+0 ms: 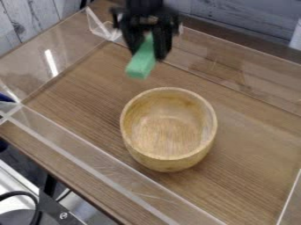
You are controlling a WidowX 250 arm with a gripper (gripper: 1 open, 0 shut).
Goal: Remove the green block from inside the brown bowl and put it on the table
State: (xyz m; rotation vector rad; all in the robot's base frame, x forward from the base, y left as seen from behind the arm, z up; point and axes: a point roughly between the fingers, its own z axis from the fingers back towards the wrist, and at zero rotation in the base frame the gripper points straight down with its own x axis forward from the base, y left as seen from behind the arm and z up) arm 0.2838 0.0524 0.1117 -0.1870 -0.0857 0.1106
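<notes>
The green block (143, 61) hangs in the air, tilted, held at its top end by my gripper (150, 41), which is shut on it. Both are up and to the left of the brown bowl (170, 130), well clear of its rim. The round tan wooden bowl sits on the table (83, 97) with nothing inside it. Only the black lower part of the gripper shows at the top of the view; the arm above it is cut off.
Low clear acrylic walls (47, 61) run around the wood-grain tabletop. A small clear bracket (108, 25) stands at the far left corner, just behind the gripper. Bare wood lies left of and behind the bowl.
</notes>
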